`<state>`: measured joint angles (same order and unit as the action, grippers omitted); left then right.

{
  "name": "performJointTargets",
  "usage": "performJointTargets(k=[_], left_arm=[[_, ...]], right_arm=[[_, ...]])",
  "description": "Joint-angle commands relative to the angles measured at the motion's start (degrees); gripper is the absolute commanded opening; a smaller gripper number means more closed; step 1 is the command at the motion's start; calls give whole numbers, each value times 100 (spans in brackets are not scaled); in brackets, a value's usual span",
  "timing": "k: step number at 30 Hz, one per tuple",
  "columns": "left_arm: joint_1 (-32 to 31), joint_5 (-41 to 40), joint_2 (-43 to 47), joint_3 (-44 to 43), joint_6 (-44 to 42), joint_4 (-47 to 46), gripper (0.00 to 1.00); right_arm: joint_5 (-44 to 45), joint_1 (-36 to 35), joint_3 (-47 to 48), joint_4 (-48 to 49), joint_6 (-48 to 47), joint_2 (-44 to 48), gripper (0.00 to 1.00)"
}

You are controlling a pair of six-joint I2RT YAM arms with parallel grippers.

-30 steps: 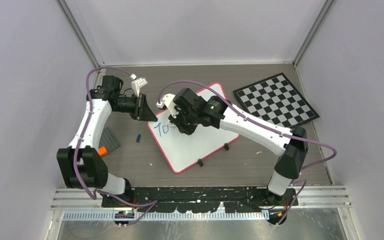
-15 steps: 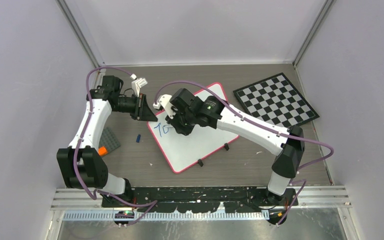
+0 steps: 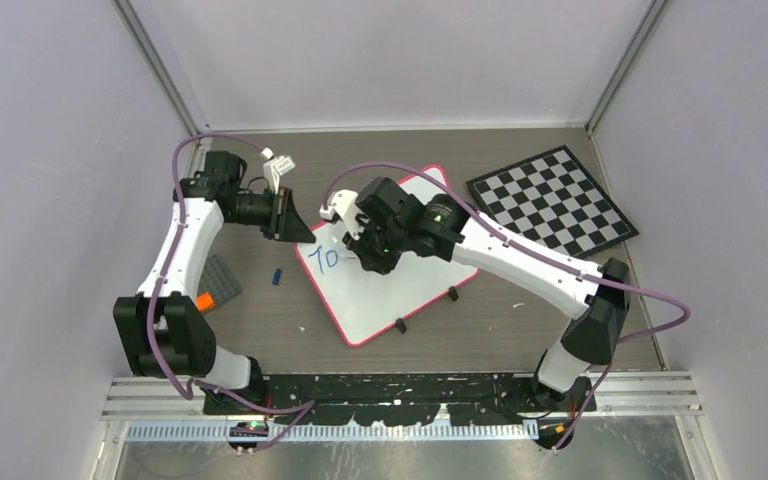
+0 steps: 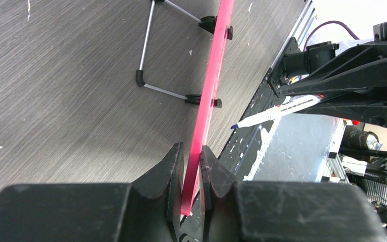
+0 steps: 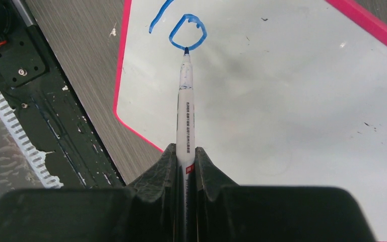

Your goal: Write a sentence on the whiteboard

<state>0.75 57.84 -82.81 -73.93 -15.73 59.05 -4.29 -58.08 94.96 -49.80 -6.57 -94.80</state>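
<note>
The whiteboard [image 3: 390,280], white with a pink-red frame and two black clip feet, lies tilted in the middle of the table. Blue marks "TO" [image 3: 323,259] are written near its left corner. My left gripper [image 3: 295,222] is shut on the board's frame edge [image 4: 209,96] at the far left corner. My right gripper [image 3: 363,252] is shut on a white marker [image 5: 185,106] and hovers over the board. The marker's blue tip [image 5: 186,50] is clear of the board, near the lower edge of the blue "O" [image 5: 187,33]. The marker also shows in the left wrist view [image 4: 277,110].
A black-and-white checkerboard [image 3: 552,200] lies at the back right. A grey brick plate [image 3: 218,281] with an orange piece [image 3: 203,301] sits left of the board. A small blue cap [image 3: 276,276] lies between them. Walls close in both sides.
My right gripper shifted left, then back right over the board, with the marker in it. The dash after the "O" no longer shows in the top view. The left arm has not moved.
</note>
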Motion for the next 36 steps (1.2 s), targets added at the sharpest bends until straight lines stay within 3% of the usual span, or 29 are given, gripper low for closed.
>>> performJointTargets(k=[1, 20, 36], left_arm=[[4, -134, 69, -95, 52, 46, 0], [4, -142, 98, -77, 52, 28, 0], [4, -151, 74, -77, 8, 50, 0]], right_arm=[[90, 78, 24, 127, -27, 200, 0], [594, 157, 286, 194, -62, -215, 0], [509, 152, 247, 191, -46, -321, 0]])
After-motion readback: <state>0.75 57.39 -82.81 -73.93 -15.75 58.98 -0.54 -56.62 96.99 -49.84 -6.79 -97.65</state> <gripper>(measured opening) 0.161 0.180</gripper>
